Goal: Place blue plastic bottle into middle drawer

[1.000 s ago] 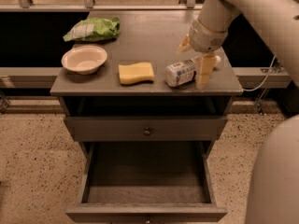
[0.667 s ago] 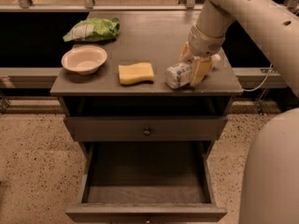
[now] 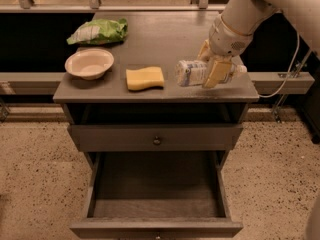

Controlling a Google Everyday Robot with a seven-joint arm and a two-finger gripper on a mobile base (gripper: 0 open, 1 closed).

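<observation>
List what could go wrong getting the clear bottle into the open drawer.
1. The small clear plastic bottle with a bluish label lies on its side near the gray cabinet top's front right edge, the yellowish gripper over it; a poor grasp could roll it off.
2. The open gray wooden drawer sits below a closed drawer front; the bottle might clip it going down.
</observation>
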